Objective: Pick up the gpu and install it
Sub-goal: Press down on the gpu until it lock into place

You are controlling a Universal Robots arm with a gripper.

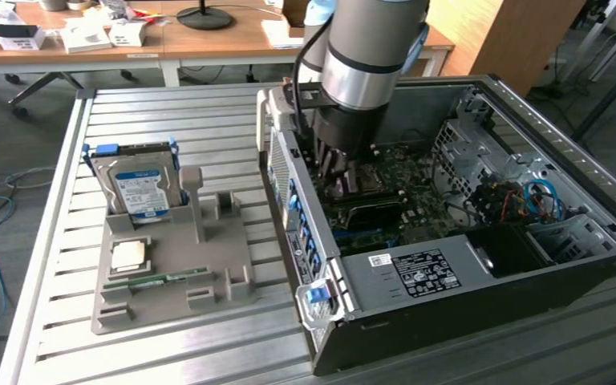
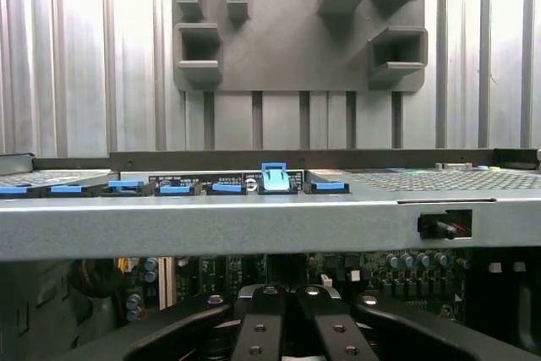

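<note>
My gripper (image 1: pixel 335 170) reaches down into the open computer case (image 1: pixel 565 152), close behind the case's rear wall (image 1: pixel 286 192) and over the motherboard (image 1: pixel 399 172). In the wrist view the two fingers (image 2: pixel 262 327) stand pressed together, so the gripper (image 2: pixel 289 295) is shut just above the board. The gpu is not in the gripper: nothing lies between the fingertips. Along the rear wall's top edge runs a row of blue slot latches (image 2: pixel 275 177), one of them raised.
A grey parts holder (image 1: pixel 169 289) lies on the slatted table at the exterior view's left. It carries a hard drive (image 1: pixel 137 186), a processor (image 1: pixel 128 255) and a green memory stick (image 1: pixel 158 279). Drive cages and cables (image 1: pixel 522 196) fill the case's far side.
</note>
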